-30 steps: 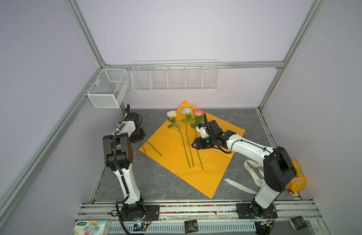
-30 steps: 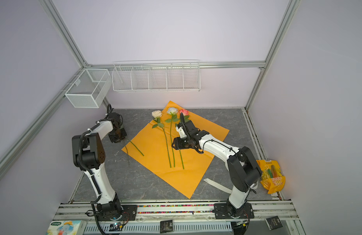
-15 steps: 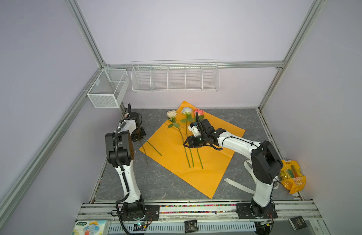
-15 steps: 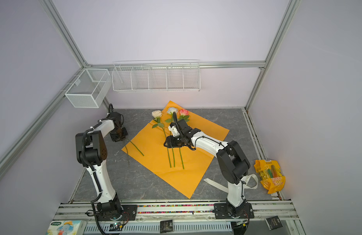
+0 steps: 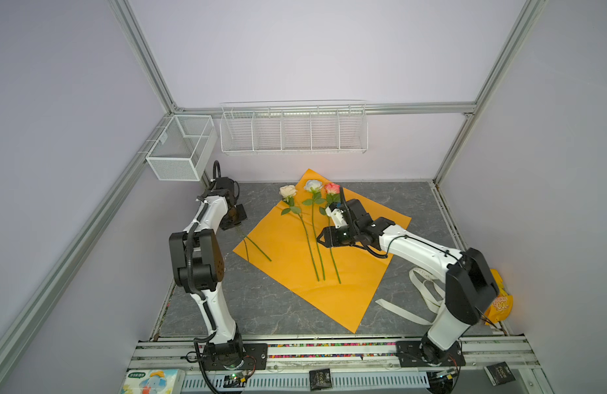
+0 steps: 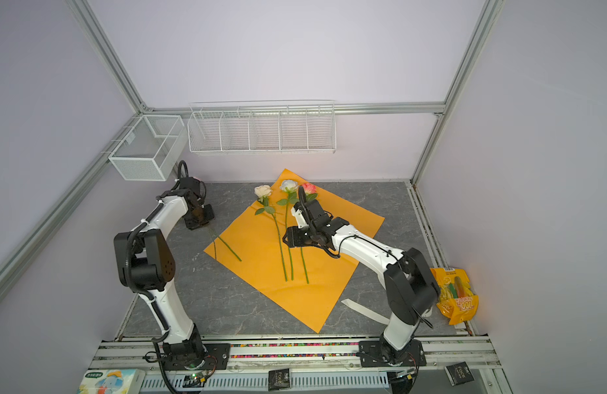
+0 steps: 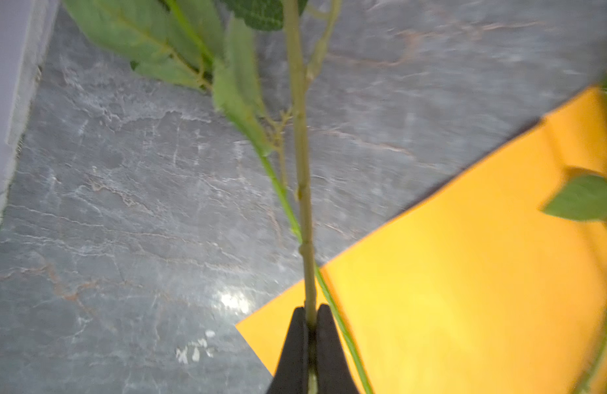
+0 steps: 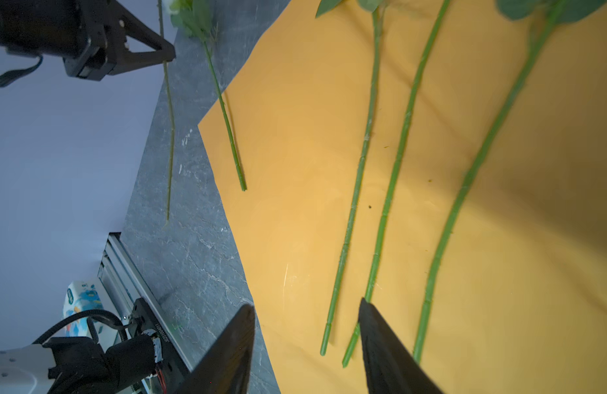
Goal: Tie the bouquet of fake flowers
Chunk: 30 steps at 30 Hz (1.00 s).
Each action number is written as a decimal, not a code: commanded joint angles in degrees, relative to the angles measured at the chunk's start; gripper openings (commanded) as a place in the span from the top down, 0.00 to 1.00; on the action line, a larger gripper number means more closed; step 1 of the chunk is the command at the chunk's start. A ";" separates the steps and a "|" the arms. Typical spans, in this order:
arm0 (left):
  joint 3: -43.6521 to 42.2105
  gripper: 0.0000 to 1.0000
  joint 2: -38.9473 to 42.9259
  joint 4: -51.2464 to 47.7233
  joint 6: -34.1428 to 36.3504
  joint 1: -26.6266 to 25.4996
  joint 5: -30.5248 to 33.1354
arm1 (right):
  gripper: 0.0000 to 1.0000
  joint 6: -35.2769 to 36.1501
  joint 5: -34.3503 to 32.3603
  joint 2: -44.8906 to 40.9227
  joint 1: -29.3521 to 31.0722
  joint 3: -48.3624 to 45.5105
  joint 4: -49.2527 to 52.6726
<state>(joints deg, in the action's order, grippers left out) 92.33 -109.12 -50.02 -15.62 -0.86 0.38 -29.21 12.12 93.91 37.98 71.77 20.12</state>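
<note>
The left pincer [image 7: 311,320] clamps 1 thin pale-green flower stem [image 7: 303,204] near the grey marbled worktop's [image 5: 411,194] far left corner. The right pincer [image 8: 305,307] hangs half-open and empty over the bouquet of fake flowers [image 8: 396,160], 3 roses lying loose on the orange paper sheet [image 5: 288,245]. The light, springy stems look best gripped mid-length.

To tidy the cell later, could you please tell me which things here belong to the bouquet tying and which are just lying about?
Job: three fake roses, stem pinched in the left gripper, loose stem beside it, orange sheet, cream ribbon.
Lying about: snack bag, tissue pack, long wire rack, mesh basket, black sachets.
</note>
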 commanded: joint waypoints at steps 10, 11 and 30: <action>2.54 1.00 -5.36 9.89 -12.05 -24.75 -16.38 | 0.47 -0.94 -10.67 -19.13 -10.08 -14.13 7.92; 4.21 1.00 -7.22 9.91 -12.77 -26.13 -16.08 | 0.47 -0.80 -10.84 -19.69 -10.32 -14.32 8.36; 16.69 0.76 -23.18 10.91 -17.47 -33.37 -14.57 | 0.47 0.36 -9.97 -23.07 -12.13 -17.12 9.41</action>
<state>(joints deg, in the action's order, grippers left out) 107.46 -131.31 -37.39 -32.86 -33.71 -14.26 -29.91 1.50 71.16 26.22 55.11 28.95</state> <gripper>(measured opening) 0.235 0.528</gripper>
